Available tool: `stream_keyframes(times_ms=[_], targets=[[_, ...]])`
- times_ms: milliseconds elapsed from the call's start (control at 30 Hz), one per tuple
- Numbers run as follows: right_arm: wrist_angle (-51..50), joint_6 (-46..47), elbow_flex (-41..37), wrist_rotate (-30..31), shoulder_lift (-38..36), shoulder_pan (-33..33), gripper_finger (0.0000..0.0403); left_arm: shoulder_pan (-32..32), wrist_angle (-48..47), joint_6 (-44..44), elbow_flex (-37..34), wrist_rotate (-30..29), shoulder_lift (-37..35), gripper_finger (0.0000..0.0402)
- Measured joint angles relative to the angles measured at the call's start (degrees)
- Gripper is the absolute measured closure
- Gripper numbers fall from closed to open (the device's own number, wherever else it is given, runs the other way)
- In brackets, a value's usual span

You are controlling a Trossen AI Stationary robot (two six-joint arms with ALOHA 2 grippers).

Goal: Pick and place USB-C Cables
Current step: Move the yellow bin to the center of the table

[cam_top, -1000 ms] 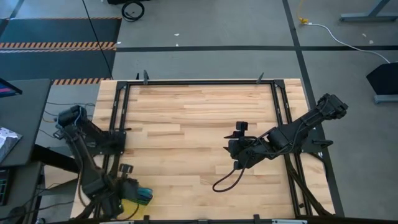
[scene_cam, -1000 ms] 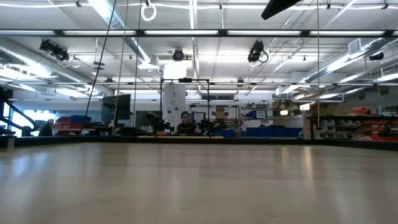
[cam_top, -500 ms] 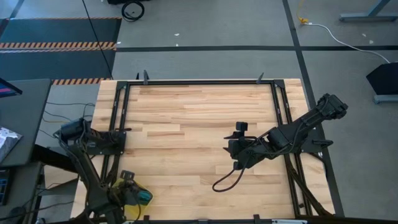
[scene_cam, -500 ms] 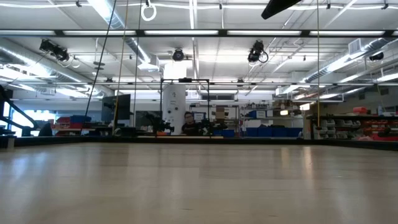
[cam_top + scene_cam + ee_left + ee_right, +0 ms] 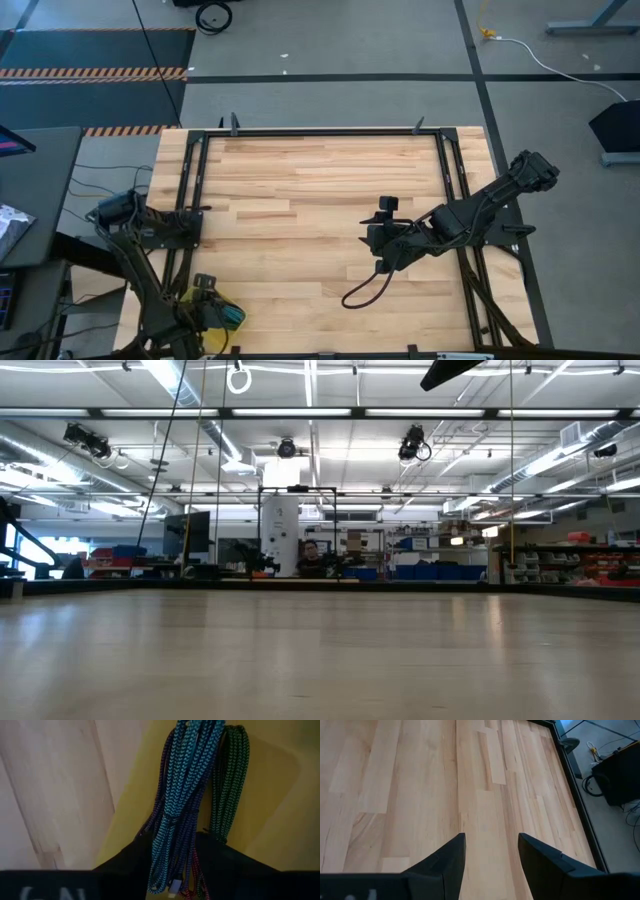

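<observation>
At the table's near-left corner the left gripper (image 5: pixel 212 312) sits down over the USB-C cables (image 5: pixel 187 805) bunched on a yellow surface (image 5: pixel 270 795), its grip unclear; nothing looks placed yet; right gripper (image 5: pixel 490 865) waits mid-table, fingers spread, empty.

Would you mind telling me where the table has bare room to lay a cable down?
The wooden table is bare between its black frame rails, ahead of the right gripper. It is crowded at the near-left corner, where the left gripper sits over the cable bundles on a yellow surface.
</observation>
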Motion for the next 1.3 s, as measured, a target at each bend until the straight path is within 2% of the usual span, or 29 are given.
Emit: stream_keyframes(times_ms=[100, 233, 367, 533, 733, 1000, 1300], targets=[[0.0, 0.0, 0.0, 0.0, 0.0, 0.0, 0.0215, 0.7, -2.8, 1.4, 1.5, 0.1, -0.1, 0.0249], [1.0, 0.0, 0.0, 0.0, 0.0, 0.0, 0.0215, 2.1, -7.2, 10.2, 2.0, -0.2, -0.1, 0.0257], [1.1, -0.1, 0.0, 0.0, 0.0, 0.0, 0.0215, 3.2, -7.8, 10.5, 1.2, -3.1, -0.1, 0.0259], [1.0, -0.2, 0.0, 0.0, 0.0, 0.0, 0.0215, 4.7, -7.8, 11.1, 0.3, -3.3, -0.1, 0.026], [1.0, -0.2, 0.0, 0.0, 0.0, 0.0, 0.0215, 6.0, -6.1, 12.4, -1.4, -3.1, -0.2, 0.026], [0.8, -0.2, 0.0, 0.0, 0.0, 0.0, 0.0215, 9.1, -0.5, 15.8, -5.9, 0.2, -0.2, 0.026], [0.8, -0.2, 0.0, 0.0, 0.0, 0.0, 0.0215, 15.0, 0.0, 18.9, -6.1, 0.2, -0.2, 0.0262]])
